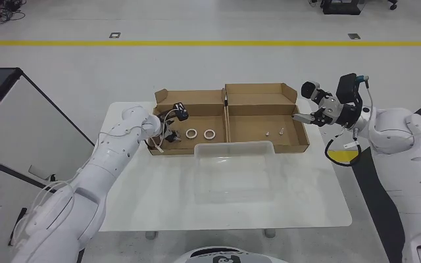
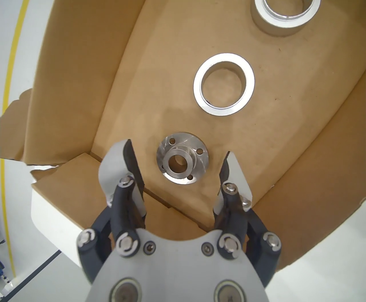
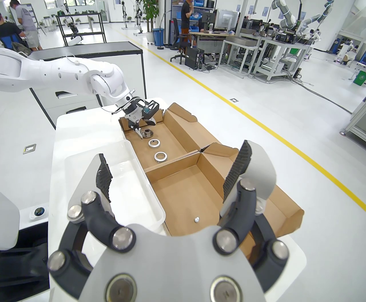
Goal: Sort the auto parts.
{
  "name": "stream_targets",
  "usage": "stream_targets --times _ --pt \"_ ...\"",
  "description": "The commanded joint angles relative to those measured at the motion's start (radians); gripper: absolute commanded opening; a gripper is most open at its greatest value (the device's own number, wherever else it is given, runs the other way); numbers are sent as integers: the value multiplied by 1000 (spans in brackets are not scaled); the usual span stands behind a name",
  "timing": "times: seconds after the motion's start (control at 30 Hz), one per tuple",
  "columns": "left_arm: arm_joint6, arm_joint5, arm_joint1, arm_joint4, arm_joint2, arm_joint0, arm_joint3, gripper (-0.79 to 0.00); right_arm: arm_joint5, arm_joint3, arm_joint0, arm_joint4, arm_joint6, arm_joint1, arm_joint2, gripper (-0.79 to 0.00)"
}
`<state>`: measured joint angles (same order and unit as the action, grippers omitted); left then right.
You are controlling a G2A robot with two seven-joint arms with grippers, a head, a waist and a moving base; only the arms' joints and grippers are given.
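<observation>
my left gripper (image 2: 178, 150) hangs inside the left cardboard box (image 2: 71, 85). its fingers are spread wide on either side of a flanged metal hub (image 2: 182, 162) and do not touch it. the hub sits flat on the box floor near a corner, bore up; from the top view the wrist covers it. just beyond it lies a metal ring (image 2: 224, 83), and past that a second ring (image 2: 286, 17), cut off by the frame edge (i can't see its far rim). my right gripper (image 3: 173, 154) is held at the outer end of the right cardboard box (image 3: 183, 194), fingers likewise apart, gripping nothing. on that box's floor lies a small silver piece (image 3: 196, 219), and the top view has a second speck (image 1: 268, 133) close by. both are too small for me to tell what they are. a clear plastic tub (image 1: 233, 171) stands on the white table (image 1: 316, 204), against the near side of both boxes.
</observation>
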<state>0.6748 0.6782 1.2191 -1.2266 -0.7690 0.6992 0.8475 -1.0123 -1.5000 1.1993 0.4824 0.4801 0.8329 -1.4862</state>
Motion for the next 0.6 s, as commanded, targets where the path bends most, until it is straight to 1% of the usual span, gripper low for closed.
stream_targets --times 0.0,0.1,0.17,0.23,0.3,0.4,0.47,0.57 --pt "-2 1 -3 1 -9 -2 7 0 0 0 0 0 0 0 0 0" --pt "-4 24 -10 15 -27 -5 30 0 0 0 0 0 0 0 0 0" --pt "-2 58 -15 45 -46 -5 53 0 0 0 0 0 0 0 0 0" --pt "-13 103 -22 110 -75 2 77 0 0 0 0 0 0 0 0 0" --pt "-8 152 -29 207 -107 13 107 0 0 0 0 0 0 0 0 0" --pt "13 255 -42 399 -154 41 173 0 0 0 0 0 0 0 0 0" --pt "42 284 -55 504 -189 60 216 0 0 0 0 0 0 0 0 0" --pt "80 304 -80 627 -245 101 314 0 0 0 0 0 0 0 0 0"
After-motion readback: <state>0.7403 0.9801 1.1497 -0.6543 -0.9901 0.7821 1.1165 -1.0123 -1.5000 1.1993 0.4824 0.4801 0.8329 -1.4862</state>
